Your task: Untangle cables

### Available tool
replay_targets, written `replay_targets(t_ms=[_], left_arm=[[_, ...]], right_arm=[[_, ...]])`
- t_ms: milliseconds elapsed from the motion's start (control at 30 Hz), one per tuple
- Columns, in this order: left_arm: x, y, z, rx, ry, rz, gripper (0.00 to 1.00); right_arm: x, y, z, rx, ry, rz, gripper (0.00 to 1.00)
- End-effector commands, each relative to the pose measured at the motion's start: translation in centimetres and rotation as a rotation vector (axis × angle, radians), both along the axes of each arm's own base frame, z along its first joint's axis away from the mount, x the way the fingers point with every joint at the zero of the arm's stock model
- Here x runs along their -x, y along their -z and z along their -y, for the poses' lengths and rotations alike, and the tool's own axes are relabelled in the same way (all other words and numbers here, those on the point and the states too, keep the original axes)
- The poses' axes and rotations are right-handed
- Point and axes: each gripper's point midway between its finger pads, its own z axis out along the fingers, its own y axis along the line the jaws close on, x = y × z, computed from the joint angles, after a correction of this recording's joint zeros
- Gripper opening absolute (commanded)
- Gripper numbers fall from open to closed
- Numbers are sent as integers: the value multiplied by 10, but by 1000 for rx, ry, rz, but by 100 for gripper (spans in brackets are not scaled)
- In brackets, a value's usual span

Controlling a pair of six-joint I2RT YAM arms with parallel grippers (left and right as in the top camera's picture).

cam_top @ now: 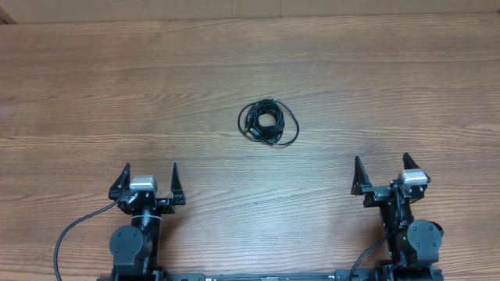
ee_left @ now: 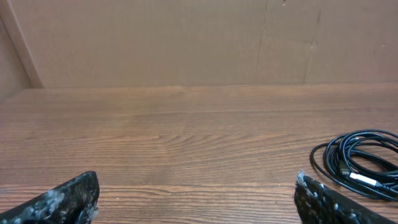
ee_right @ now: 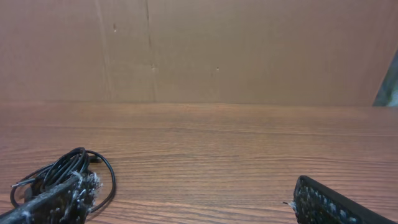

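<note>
At the near edge of the wooden table (cam_top: 94, 94), the left gripper (cam_top: 150, 170) and the right gripper (cam_top: 382, 164) are both raised with jaws spread wide and nothing between them. Farther out, near the middle of the table and between the two arms, the cables (cam_top: 268, 122) lie in one small black coiled bundle, well apart from both grippers. Beyond them stands a plain brown wall (ee_left: 186, 37).
</note>
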Motion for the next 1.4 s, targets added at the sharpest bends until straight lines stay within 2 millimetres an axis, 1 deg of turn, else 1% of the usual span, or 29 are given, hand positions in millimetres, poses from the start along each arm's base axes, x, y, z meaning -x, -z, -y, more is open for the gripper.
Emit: replay_targets(t_ms=[0, 1067, 1133, 1200, 1267, 1300, 1367], left_arm=[[0, 0, -3, -20, -14, 6, 100], [0, 0, -3, -20, -14, 6, 100], [0, 0, -3, -20, -13, 6, 100], [0, 0, -3, -20, -14, 6, 99], [0, 0, -3, -20, -14, 5, 100], [0, 0, -3, -20, -13, 6, 99], [0, 0, -3, -20, -14, 5, 100]], right_arm=[[0, 2, 3, -3, 13, 4, 100], [0, 2, 3, -3, 13, 4, 100], [-1, 0, 8, 14, 47, 13, 100], [-1, -2, 10, 13, 56, 20, 100], [-1, -5, 6, 11, 34, 33, 100], [0, -7, -3, 11, -19, 38, 100], [1, -2, -11, 10, -64, 19, 100]])
